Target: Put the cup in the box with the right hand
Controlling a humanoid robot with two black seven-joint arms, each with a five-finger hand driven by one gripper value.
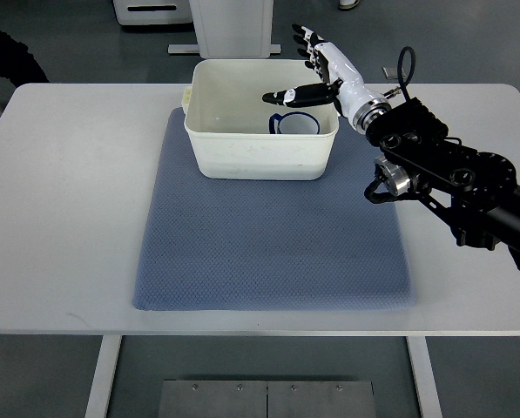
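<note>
Cup (294, 124) sits inside the white box (216, 157), toward its right side, looks like white with a dark blue rim and handle. Box is on the upper part of a blue-grey mat (268, 252), which lies on a white table (59, 218). Right hand (322, 63) comes in from the right edge on a black arm (451, 178) and hovers over the box's upper right corner, fingers spread apart and gripping nothing, with the thumb pointing left over the cup. The thumb doesn't touch it.
</note>
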